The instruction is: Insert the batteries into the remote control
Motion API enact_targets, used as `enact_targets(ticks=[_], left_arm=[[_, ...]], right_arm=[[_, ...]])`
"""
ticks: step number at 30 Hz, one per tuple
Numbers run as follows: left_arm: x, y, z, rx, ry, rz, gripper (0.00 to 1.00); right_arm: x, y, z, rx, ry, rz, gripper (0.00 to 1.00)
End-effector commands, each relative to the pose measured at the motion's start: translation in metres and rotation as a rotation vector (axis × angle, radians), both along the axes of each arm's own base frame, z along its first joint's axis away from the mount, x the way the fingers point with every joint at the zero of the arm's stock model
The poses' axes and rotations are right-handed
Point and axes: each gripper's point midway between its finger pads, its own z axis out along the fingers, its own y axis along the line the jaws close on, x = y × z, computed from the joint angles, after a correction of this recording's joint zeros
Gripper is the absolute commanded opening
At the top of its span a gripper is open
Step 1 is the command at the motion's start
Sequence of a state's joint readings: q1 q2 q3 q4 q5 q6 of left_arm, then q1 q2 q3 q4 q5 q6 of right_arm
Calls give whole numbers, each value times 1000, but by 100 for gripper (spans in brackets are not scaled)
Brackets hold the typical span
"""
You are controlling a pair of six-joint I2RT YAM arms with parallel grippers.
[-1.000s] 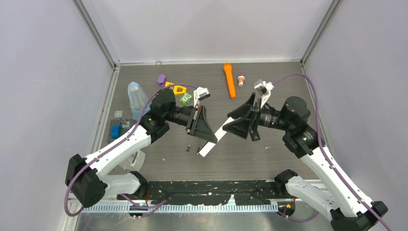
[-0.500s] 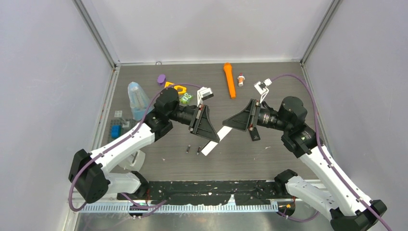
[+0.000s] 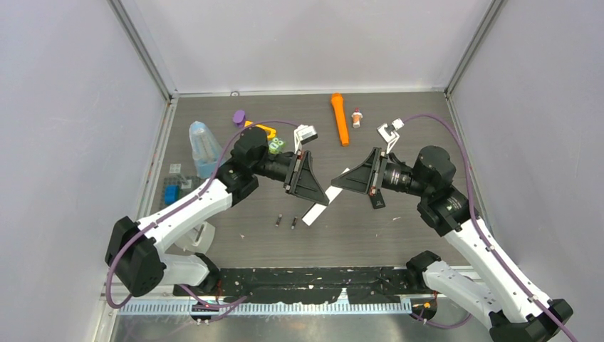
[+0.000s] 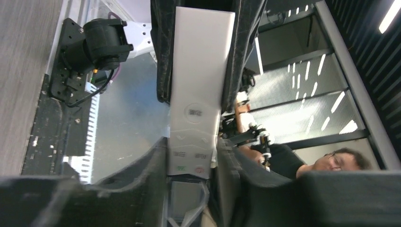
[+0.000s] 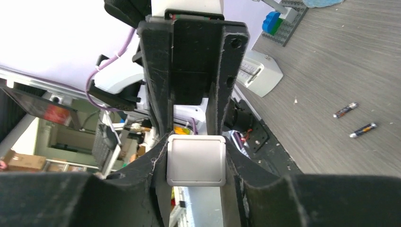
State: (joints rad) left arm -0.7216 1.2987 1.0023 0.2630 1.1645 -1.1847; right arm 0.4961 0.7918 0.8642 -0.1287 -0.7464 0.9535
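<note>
The remote control [image 3: 314,213] is a slim white bar hanging tilted above the table between both arms. My right gripper [image 3: 349,179] is shut on its upper end, and in the right wrist view that end [image 5: 196,161] fills the space between the pads. My left gripper [image 3: 314,187] sits around the button end [image 4: 191,156], jaws slightly parted, with a thin gap at one pad. Two batteries [image 3: 279,221] [image 3: 294,224] lie on the table just left of the remote's lower tip. They also show as batteries [image 5: 344,109] [image 5: 363,130] in the right wrist view.
An orange torch-like stick [image 3: 340,118] and a small figure [image 3: 357,117] lie at the back. A clear bottle [image 3: 202,146], purple [image 3: 238,117], yellow [image 3: 265,130] and green [image 3: 275,145] toys and a grey plate with blue bricks [image 3: 171,191] sit at the left.
My right gripper has closed from wide open onto the remote's upper end. My left jaws have eased apart. The remote has shifted slightly right.
</note>
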Motion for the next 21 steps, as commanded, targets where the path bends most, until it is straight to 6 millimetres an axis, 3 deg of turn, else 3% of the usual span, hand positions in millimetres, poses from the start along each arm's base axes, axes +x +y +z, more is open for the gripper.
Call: enact_targets(ticks=[1,5,8,14,21], left_arm=[[-1,5,40,-131,-150,27,53],[1,15,41,-149,-373,124,78],[27,30,12,25,-594,311,84],[76,80,-5,179,-933,698,89],[59,94,6,-51,-1499,764,86]], right_arm=[[1,0,1,29,50,-22,13],[6,-1,-1,86,179,-76,5],[8,-2,-4,114,268,-105,5],[13,-7,-9,146,458,-188,5],[13,-11,-27,117,752,-267,5]])
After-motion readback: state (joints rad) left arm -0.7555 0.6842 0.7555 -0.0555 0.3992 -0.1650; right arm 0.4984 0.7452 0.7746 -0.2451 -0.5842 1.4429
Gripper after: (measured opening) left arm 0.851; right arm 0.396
